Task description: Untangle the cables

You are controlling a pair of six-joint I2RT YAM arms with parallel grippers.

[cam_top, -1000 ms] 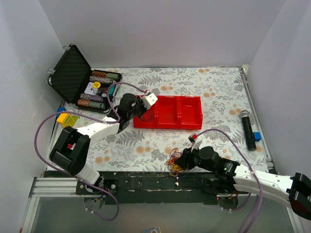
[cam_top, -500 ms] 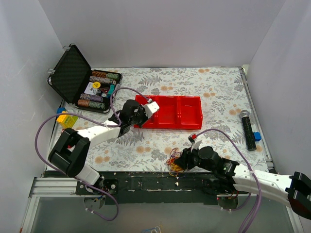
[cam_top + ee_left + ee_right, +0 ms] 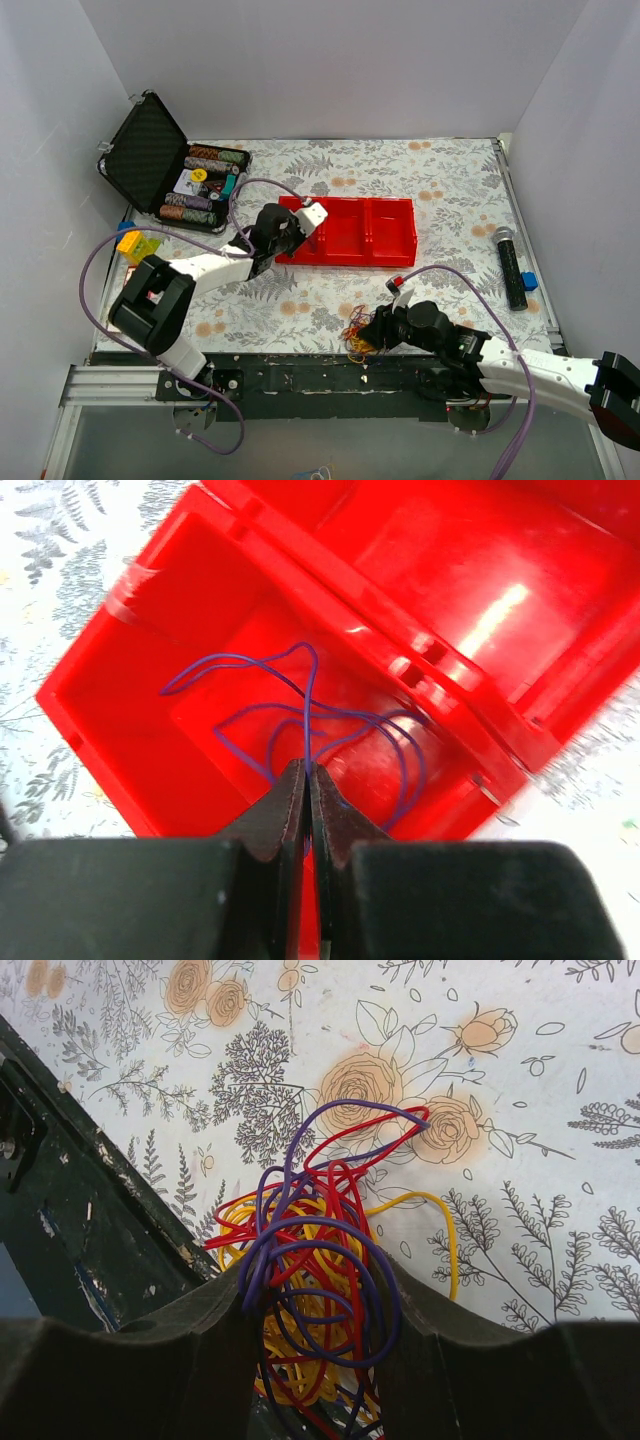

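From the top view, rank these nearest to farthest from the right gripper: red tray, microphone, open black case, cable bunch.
1. Cable bunch, held in the right gripper, near edge.
2. Red tray, mid-table, behind the gripper.
3. Microphone, along the right side.
4. Open black case, back left corner.

No text, number, brand or sign can be read in any of the views. In the open black case (image 3: 147, 150), at the upper left of the overhead view, a pale card (image 3: 184, 182) with dark marks is seen, but the marks are too small to be made out.
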